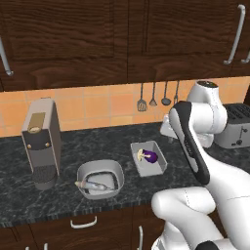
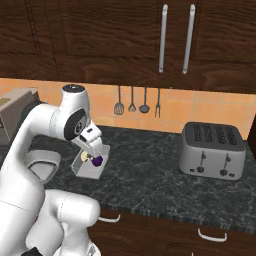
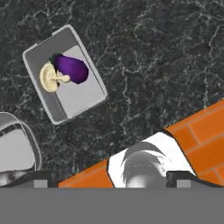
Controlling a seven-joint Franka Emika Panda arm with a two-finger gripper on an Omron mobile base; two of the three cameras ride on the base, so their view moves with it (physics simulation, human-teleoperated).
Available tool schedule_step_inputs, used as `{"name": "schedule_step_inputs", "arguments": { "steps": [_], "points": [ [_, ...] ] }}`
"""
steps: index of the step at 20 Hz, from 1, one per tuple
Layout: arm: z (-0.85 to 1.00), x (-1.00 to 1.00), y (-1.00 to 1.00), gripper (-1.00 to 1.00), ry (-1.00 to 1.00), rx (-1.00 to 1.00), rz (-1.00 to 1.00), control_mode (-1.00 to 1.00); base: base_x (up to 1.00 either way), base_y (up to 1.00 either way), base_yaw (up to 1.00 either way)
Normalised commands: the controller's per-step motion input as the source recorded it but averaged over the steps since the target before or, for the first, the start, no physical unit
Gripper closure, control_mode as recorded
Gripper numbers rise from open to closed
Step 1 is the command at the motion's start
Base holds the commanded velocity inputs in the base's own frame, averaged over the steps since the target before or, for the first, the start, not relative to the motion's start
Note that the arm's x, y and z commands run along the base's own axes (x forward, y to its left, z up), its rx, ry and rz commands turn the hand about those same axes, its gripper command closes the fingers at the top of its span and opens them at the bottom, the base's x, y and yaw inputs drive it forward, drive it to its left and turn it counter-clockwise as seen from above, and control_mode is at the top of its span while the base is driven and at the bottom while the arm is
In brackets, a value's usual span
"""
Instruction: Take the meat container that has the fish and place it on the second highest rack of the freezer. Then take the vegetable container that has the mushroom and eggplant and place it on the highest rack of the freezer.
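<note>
Both tubs sit on the dark marbled counter [image 1: 97, 141], neither lifted, so by the look of it the first carry has not begun. The rounded grey tub [image 1: 100, 179] with the fish [image 1: 93, 186] is near the front edge, just right of the coffee machine [image 1: 42, 141]; the fish lies low along the tub's near side, its long axis running left to right, roughly parallel to the counter edge. Which end is the head I cannot tell. The rectangular tray [image 1: 149, 158] sits just right of and slightly farther back than the fish tub, apart from it, its long axis running near to far with a slight slant. Inside, the eggplant [image 1: 151, 156] and mushroom [image 1: 141, 155] lie around the middle, touching, the mushroom on the left; the tray's near third is bare. In the hand view the eggplant [image 3: 71, 69] lies slantwise across its tray [image 3: 83, 98], green cap toward the tray's corner. The gripper [image 3: 109, 180] hangs above the counter to the right of the tray, high up toward the counter's front edge, jaws spread wide and holding nothing. A toaster [image 2: 213, 150] stands well off to the right, utensils [image 2: 131, 101] hanging on the wall. Judgement: the arm is parked high and clear to survey; it needs to shift left to reach the fish tub.
</note>
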Motion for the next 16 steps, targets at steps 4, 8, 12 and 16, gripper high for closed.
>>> {"name": "schedule_step_inputs", "arguments": {
  "steps": [4, 8, 12, 16],
  "points": [
    [-0.56, 0.09, 0.06, -1.00, 0.01, 0.02, -0.20, -1.00, 0.00, 0.00, 0.00],
    [-0.56, 0.07, 0.00, -1.00, 0.02, 0.02, -0.11, -1.00, 0.00, 0.00, 0.00],
    [-0.51, 0.36, 0.00, -1.00, 0.00, 0.03, 0.00, -1.00, 0.00, 0.00, 0.00],
    [-0.54, 0.44, 0.20, -1.00, 0.01, 0.00, 0.00, -1.00, 0.00, 0.00, 0.00]
  ]
}}
